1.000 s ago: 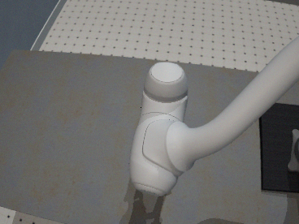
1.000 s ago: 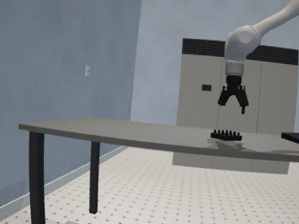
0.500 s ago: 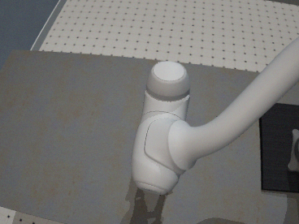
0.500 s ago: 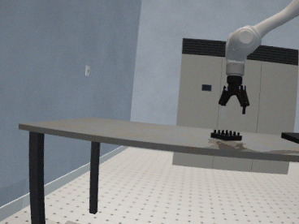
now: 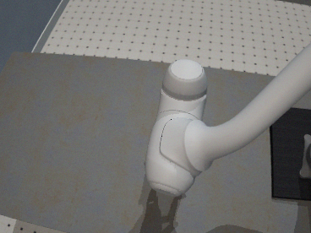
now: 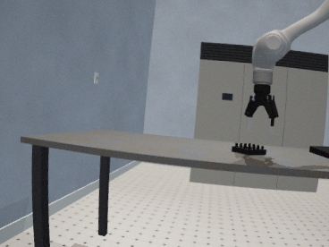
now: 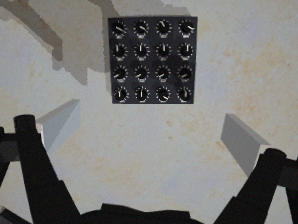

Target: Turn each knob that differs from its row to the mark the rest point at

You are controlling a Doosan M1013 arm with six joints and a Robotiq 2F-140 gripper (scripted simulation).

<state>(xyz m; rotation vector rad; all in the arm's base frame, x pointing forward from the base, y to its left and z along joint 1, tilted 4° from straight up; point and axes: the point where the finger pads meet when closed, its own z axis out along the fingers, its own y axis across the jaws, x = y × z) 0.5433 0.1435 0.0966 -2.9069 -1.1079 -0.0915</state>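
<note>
The black knob box [image 7: 152, 59] lies flat on the table in the upper middle of the wrist view, with four rows of four black knobs, each with a white line. It also shows as a low dark slab on the table in the exterior view [image 6: 248, 149]. In the top view the arm's wrist body hides it. My gripper [image 6: 261, 117] hangs well above the box, fingers pointing down and spread wide, with nothing between them. In the wrist view the two fingers frame the bottom corners, clear of the box.
A dark mat or tray [image 5: 291, 154] with a white part on it lies at the table's right edge. The white arm [image 5: 253, 114] reaches in from the right. A grey cabinet [image 6: 259, 116] stands behind the table.
</note>
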